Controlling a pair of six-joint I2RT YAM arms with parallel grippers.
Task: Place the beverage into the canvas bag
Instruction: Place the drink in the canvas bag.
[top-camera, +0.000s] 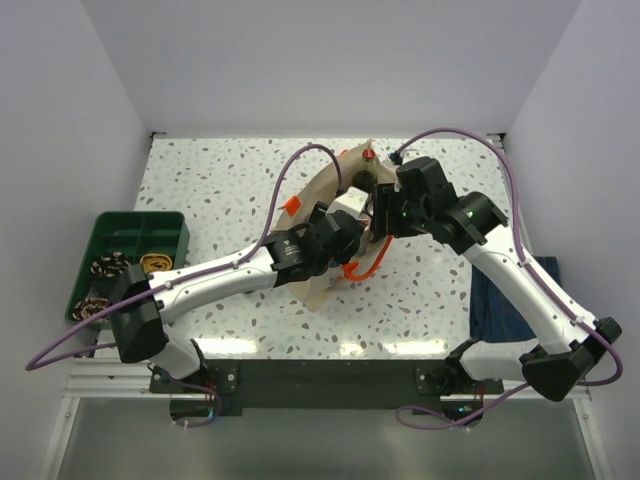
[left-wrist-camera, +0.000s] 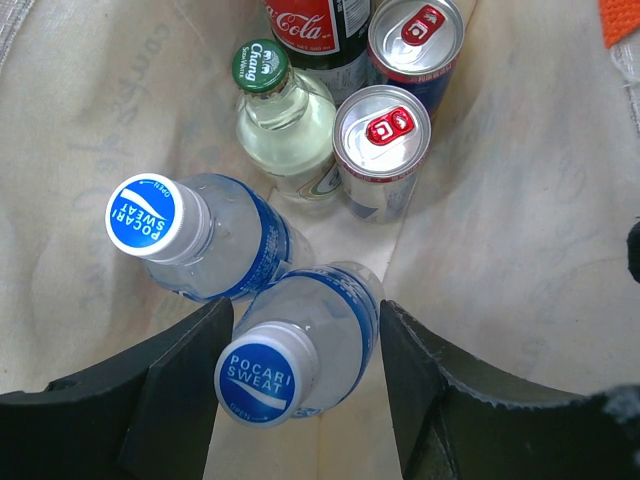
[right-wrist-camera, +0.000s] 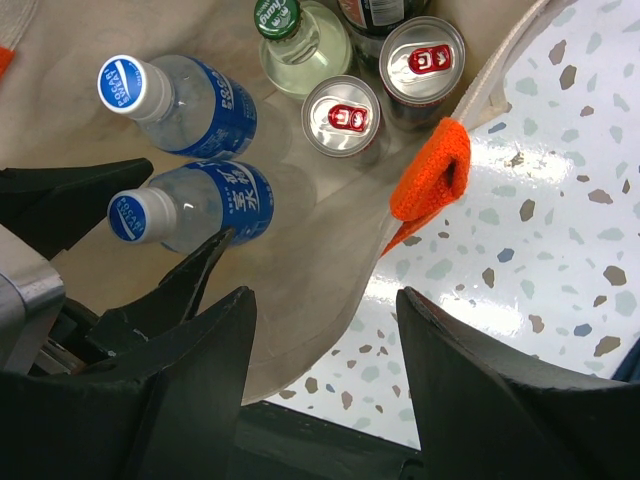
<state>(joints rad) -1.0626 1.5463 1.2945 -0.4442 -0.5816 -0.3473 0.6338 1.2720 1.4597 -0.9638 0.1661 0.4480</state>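
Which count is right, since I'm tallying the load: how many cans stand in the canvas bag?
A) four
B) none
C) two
C: one can and a second can stand together inside the canvas bag, beside the green-capped bottle.

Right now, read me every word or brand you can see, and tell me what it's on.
"POCARI SWEAT": near bottle's cap.
"POCARI SWEAT" and "OPEN": far bottle's cap.
"Chang": green cap; the smaller line under it is unreadable.
"Coca-Cola", cropped at the top: dark bottle.
Cans: nothing readable.
Bag print: too faint to read.
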